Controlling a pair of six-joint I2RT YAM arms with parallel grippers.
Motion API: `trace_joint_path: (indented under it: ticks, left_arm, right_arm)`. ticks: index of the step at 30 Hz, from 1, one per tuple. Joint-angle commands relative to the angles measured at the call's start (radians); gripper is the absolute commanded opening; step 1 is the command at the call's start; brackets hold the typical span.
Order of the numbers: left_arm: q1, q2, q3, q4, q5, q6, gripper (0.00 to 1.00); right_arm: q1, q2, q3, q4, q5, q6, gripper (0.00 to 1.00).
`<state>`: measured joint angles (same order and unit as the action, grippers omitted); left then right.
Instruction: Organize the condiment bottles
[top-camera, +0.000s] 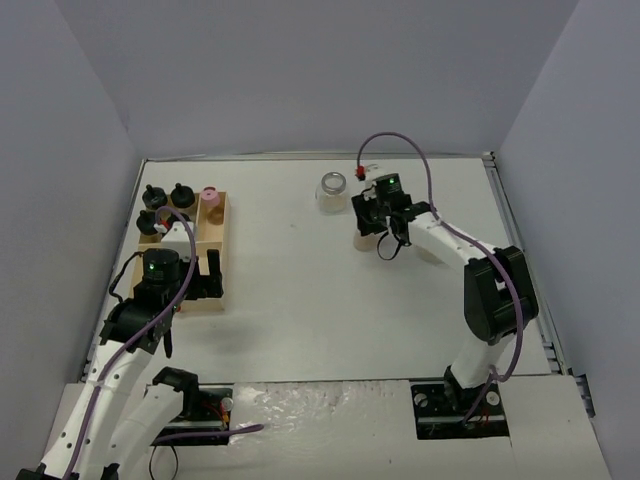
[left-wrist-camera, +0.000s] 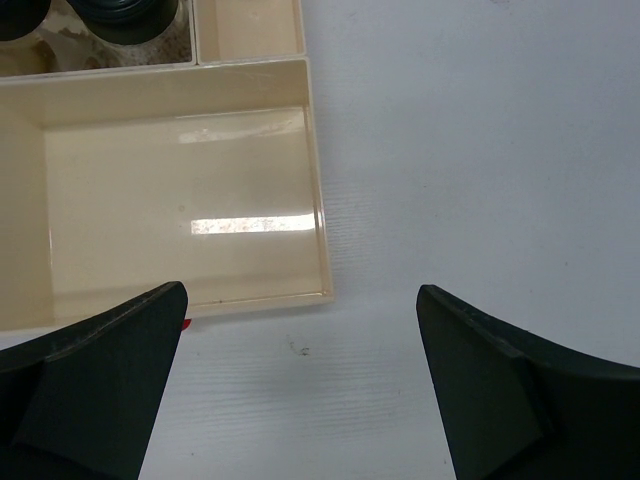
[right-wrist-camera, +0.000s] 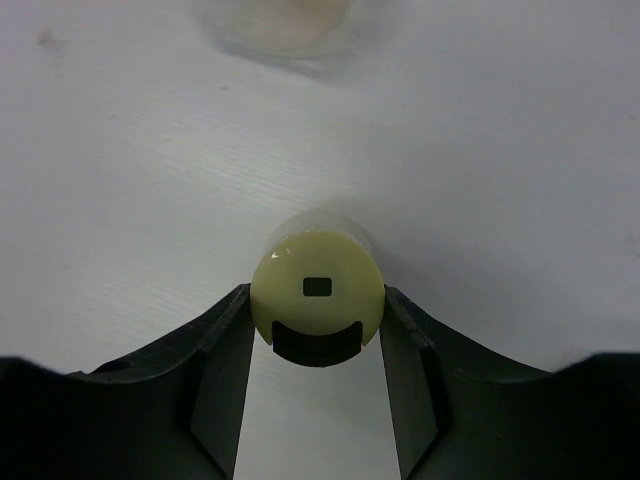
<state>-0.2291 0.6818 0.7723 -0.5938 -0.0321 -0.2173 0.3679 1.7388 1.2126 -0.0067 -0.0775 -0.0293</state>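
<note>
Two claws are sharing the work, and we are starting with the nearer one. Our left claw (left-wrist-camera: 300, 385) is hanging spread wide, holding nothing, over the near right corner of the tray (left-wrist-camera: 318, 200), whose nearest compartment is lying bare beneath it.

Farther out on the desk (top-camera: 290, 300), well apart from the tray, our right claw (right-wrist-camera: 318, 300) is pinching the yellow-green-capped jar (right-wrist-camera: 318, 262) at its cap, with one finger pressing each side. Whether the jar is resting on the desk or hanging just off it, we cannot tell.

We are judging this to be the carry step. We are aiming to lift straight up, keeping the jar upright and the squeeze steady, since a round cap could be slipping between flat fingers. Just beyond it a clear-lidded jar (top-camera: 332, 190) is standing, so we are planning to steer clear of it on the swing left. At the tray's far end, black-capped jars (top-camera: 152, 196) and a pink-capped jar (top-camera: 211, 196) are sitting in their compartments.
</note>
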Motion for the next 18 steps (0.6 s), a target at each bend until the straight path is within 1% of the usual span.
trace_joint_path:
  ticks: [1,2,8,10,12,14,18]
  left_arm:
    - [0.001,0.004,0.055,0.041,-0.022,0.01,0.97]
    - [0.002,0.004,0.055,0.042,-0.023,0.01,0.97]
    - [0.002,0.004,0.055,0.043,-0.014,0.012,0.97]
    - [0.002,0.005,0.052,0.043,-0.014,0.012,0.97]
    - [0.002,0.007,0.051,0.045,-0.007,0.012,0.97]
    - [0.002,0.01,0.051,0.048,-0.002,0.013,0.97]
    - [0.002,0.017,0.05,0.055,0.037,0.018,0.97]
  right_arm:
    - [0.202,-0.092,0.006,0.052,-0.06,0.004,0.0]
    - [0.253,-0.092,0.009,0.051,-0.064,-0.004,0.0]
    - [0.412,-0.055,0.034,0.051,-0.119,-0.05,0.0]
    - [0.458,-0.043,0.033,0.053,-0.122,-0.076,0.02]
    - [0.477,-0.036,0.031,0.049,-0.125,-0.085,0.05]
    - [0.498,-0.035,0.027,0.041,-0.119,-0.093,0.1]
    - [0.521,-0.042,0.016,0.024,-0.118,-0.111,0.36]
